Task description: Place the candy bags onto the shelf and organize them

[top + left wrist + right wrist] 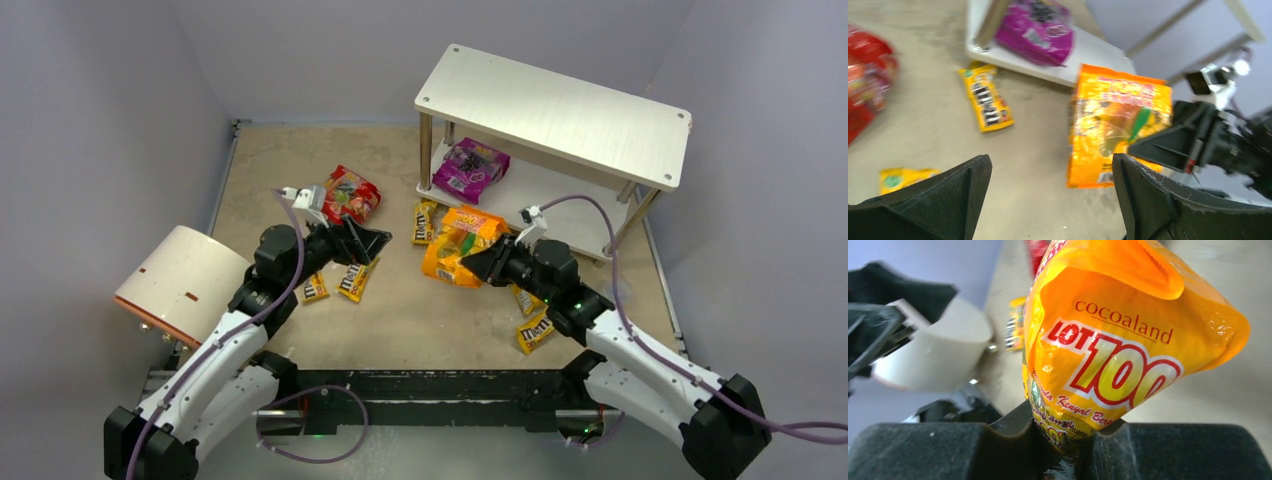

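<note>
The orange bag (455,243) is clamped by 1 edge in the right claw (483,264), standing ahead of it. The left claw (375,242) is spread wide, empty. The bag should be laid flat on the shelf (560,185) beside the purple bag (470,168).

Orange bag (1108,350), lower end out of sight inside right tool (1064,442); red bag (865,75) blurry, partly off-frame.

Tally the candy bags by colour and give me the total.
Red bag: 1
Orange Cocoaland Lot 100 bag: 1
Purple bag: 1
Yellow M&M's packets: 5
Total: 8
</note>
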### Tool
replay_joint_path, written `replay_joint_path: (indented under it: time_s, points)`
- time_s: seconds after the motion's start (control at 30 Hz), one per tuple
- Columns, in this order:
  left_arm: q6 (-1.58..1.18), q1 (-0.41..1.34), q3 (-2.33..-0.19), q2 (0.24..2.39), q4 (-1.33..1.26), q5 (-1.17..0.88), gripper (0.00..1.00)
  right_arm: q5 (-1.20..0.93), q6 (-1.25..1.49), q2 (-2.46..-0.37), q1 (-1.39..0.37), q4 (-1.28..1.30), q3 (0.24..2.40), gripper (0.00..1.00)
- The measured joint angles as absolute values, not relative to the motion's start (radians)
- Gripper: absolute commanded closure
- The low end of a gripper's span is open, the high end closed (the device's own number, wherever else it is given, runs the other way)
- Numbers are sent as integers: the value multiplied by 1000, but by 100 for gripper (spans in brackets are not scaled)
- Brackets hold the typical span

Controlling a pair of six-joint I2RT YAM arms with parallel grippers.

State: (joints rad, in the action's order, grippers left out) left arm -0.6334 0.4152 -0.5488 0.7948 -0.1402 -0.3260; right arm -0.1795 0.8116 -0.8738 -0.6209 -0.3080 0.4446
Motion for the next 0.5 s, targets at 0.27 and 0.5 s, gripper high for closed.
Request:
replay_joint_path:
  time_s: [0.27,0.5]
  points:
    - [-615,415,-553,788,31,-119,4,134,791,-831,-582,52,514,85]
    - [-604,415,-553,795,48,-94,3,159,746,-868,-384,100,606,84]
